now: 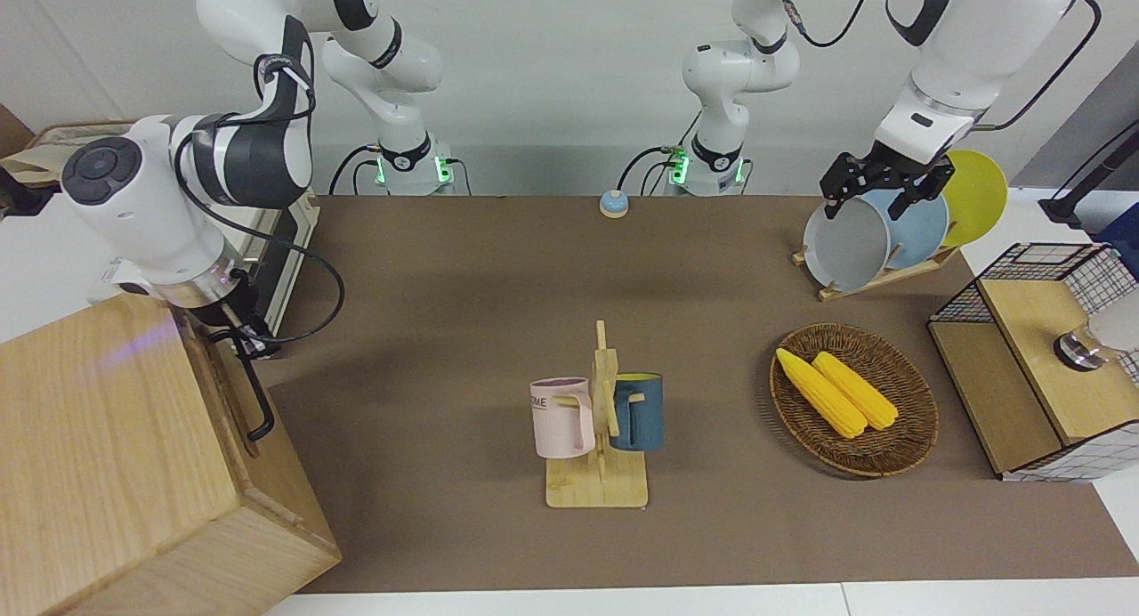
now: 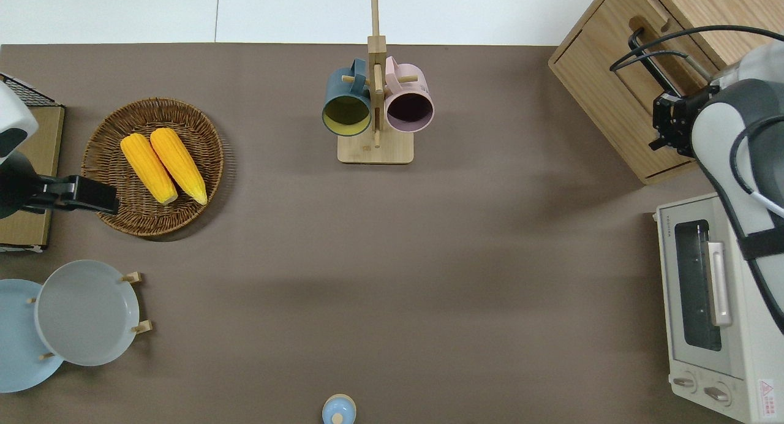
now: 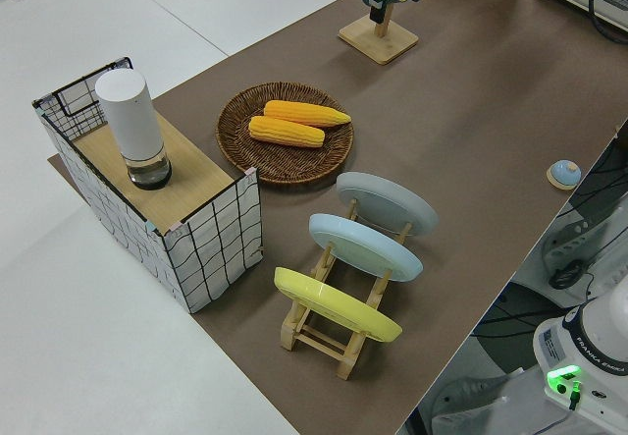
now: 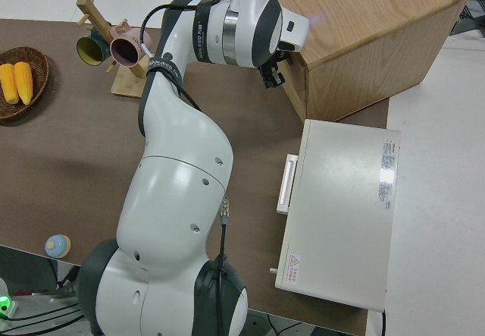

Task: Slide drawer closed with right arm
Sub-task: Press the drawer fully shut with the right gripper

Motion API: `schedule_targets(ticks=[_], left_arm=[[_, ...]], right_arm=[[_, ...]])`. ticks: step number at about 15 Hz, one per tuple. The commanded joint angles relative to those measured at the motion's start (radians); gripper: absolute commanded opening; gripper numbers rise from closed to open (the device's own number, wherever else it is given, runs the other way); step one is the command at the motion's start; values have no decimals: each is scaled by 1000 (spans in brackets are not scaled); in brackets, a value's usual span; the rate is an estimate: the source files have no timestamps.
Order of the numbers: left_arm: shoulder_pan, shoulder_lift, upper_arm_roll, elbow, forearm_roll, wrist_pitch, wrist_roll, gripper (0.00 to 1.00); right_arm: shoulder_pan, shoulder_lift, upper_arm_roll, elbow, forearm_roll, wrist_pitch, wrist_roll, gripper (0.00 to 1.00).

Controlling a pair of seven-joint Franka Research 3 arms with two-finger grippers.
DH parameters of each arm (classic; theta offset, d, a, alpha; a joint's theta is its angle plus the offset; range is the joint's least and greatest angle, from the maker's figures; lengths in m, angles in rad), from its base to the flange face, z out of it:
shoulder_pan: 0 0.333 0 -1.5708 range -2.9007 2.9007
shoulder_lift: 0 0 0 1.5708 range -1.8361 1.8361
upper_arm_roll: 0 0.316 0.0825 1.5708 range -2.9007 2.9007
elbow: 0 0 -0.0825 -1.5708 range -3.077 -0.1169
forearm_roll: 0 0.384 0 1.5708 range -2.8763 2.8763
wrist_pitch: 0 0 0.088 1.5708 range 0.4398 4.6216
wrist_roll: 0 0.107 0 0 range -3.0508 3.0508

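Light-wood cabinet point(image 2: 618, 99) standing at the right arm's end of the table, farther from the robots than the white toaster oven point(image 2: 710, 307), with its front turned toward the table's middle so that the arm can reach it. The drawer point(image 2: 649, 75), set in that front, appears pushed nearly or fully flush with the cabinet face, its black bar handle point(image 1: 254, 393) standing proud of the panel. The right arm point(image 1: 169, 189) is bent down to the cabinet front, which places the right gripper point(image 2: 669, 121) against the drawer panel at the end of the handle nearer the robots; this posture suits a push along the drawer's line of travel rather than a grasp. How far its fingers are spread, and whether they hold anything, cannot be told from these views. The left arm is parked, its gripper point(image 1: 876, 184) with fingers apart and holding nothing. Elsewhere on the table: 1 wicker basket point(image 2: 110, 160) holding 2 corn cobs point(image 2: 162, 165), 1 rack of 3 plates point(image 3: 358, 258), and 1 mug tree point(image 2: 375, 105) carrying 2 mugs.
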Motion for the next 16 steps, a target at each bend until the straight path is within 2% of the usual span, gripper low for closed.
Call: schedule_targets(ticks=[1,6,9,12,16], left_arm=[[-7,-4,0,10,18,-18,-10,993],[-7,-4,0,10,18,-18,-10,993],[-7,-4,0,10,18,-18,-10,993],[-7,-4,0,10,18,-18,-10,993],[-7,-4,0,9,18,-18,-10,993]], right_arm=[[-16,43,7,57,-32,14,-24,0],[43,37,3,50,-31,10,-32,0],[93,3,2,43,-14,1,-59,0],[145,-75,-1,-23,6,-3,-131,0],[203,-219,-6,-124,14,-14,-295,0]])
